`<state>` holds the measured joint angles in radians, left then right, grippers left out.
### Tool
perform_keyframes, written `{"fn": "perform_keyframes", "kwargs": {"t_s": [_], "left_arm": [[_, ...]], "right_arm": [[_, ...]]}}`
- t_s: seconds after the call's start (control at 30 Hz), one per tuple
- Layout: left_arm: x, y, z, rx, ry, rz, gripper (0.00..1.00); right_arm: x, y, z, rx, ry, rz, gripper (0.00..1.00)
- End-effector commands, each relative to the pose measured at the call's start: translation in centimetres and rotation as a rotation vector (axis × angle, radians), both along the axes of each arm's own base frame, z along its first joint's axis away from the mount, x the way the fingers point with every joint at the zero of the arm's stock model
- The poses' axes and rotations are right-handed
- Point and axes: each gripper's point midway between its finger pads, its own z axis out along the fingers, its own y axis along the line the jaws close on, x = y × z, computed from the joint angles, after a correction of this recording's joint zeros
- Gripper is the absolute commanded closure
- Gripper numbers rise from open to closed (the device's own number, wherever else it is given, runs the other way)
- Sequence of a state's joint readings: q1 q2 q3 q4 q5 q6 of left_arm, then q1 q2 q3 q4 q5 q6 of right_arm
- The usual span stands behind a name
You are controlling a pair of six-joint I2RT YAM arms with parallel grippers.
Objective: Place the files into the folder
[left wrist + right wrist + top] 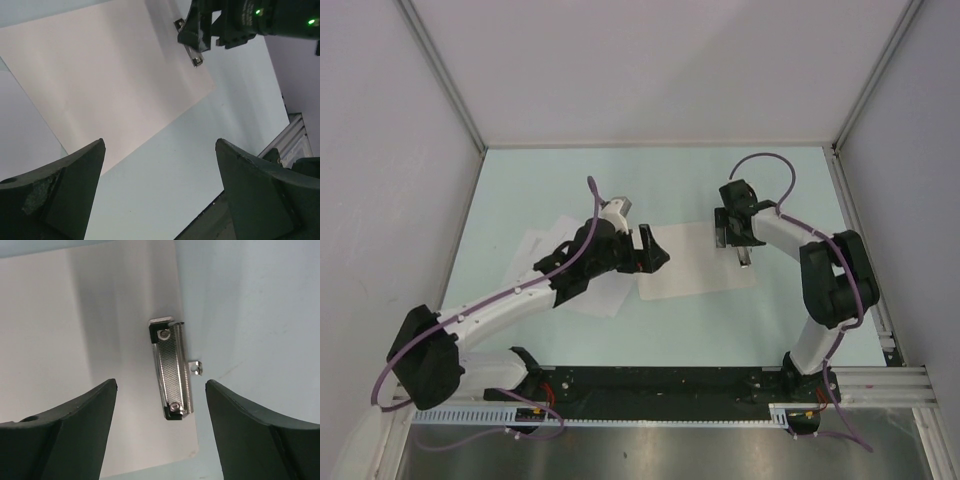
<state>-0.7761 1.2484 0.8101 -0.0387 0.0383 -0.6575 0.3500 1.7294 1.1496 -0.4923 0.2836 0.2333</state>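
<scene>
Folder (695, 265) flat | right gripper (733, 240) released above clip (171, 369) | left gripper (654, 250) released, seemingly at opposite edge

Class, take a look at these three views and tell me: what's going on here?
Nothing is held at this moment. The right gripper hovers, jaws open, above the metal clip on one short edge of the folder. The left gripper, also open, hangs near the folder's other end. The files lie on the table left of it, partly under the left arm, not yet inside.
</scene>
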Motion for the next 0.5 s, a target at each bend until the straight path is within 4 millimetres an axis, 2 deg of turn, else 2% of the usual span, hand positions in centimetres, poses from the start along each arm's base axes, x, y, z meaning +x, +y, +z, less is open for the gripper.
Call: {"fn": "perform_keyframes", "kwargs": {"t_s": [0.0,0.03,0.17,0.2,0.3,0.37,0.43,0.47], "left_arm": [[0.9,2.6,1.3,-0.049,-0.023,0.101,0.02],[0.9,3.2,1.2,-0.049,-0.022,0.114,0.02],[0.6,5.5,1.4,-0.064,-0.040,0.156,0.02],[0.6,5.9,1.4,-0.066,-0.043,0.167,0.02],[0.5,6.6,1.5,-0.074,-0.051,0.183,0.02],[0.5,6.9,1.6,-0.073,-0.052,0.187,0.02],[0.6,7.1,2.0,-0.079,-0.061,0.194,0.02],[0.6,7.2,2.1,-0.082,-0.062,0.196,0.01]], "right_arm": [[0.7,-0.2,-1.7,-0.037,0.007,0.022,0.24],[0.7,-0.4,-1.8,-0.047,0.009,0.018,0.25],[0.6,-1.7,-2.5,-0.083,0.030,-0.014,0.44],[0.4,-2.3,-2.8,-0.093,0.043,-0.027,0.45],[-0.1,-3.1,-3.5,-0.101,0.078,-0.046,0.55],[-0.4,-4.3,-3.7,-0.132,0.097,-0.074,0.64],[-0.8,-5.2,-3.8,-0.145,0.115,-0.090,0.69],[-1.1,-5.5,-3.8,-0.150,0.126,-0.088,0.77]]}}
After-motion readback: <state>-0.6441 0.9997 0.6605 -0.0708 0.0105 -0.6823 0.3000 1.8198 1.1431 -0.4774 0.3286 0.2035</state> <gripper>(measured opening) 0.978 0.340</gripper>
